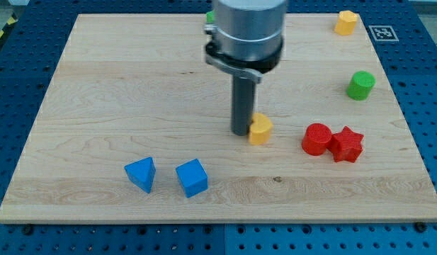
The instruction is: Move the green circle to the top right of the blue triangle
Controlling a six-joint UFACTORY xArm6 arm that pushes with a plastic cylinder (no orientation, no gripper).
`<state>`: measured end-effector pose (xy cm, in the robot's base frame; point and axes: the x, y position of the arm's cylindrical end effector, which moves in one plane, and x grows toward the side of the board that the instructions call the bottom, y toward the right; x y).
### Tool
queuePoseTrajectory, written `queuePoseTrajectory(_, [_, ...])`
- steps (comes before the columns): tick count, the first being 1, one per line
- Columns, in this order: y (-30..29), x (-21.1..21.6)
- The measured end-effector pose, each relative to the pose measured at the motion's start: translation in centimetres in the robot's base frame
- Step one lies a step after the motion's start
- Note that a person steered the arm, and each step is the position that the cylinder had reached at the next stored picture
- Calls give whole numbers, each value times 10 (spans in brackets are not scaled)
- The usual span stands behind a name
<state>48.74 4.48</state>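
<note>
Green circle (360, 85) sits far right — my tip (240, 133) beside yellow block (260, 130).

The small green circle block (360, 84), a short cylinder standing flat on its base, rests near the wooden board's right edge in the view's upper half. The blue triangle block (141, 173), a small wedge, lies well apart toward the view's bottom left.
</note>
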Motion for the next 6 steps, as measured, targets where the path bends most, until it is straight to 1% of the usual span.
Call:
queuePoseTrajectory(1, [43, 1])
queuePoseTrajectory(2, [58, 4])
queuePoseTrajectory(3, [56, -10])
queuePoseTrajectory(4, [82, -23])
queuePoseTrajectory(5, [166, -18])
queuePoseTrajectory(6, [271, -17])
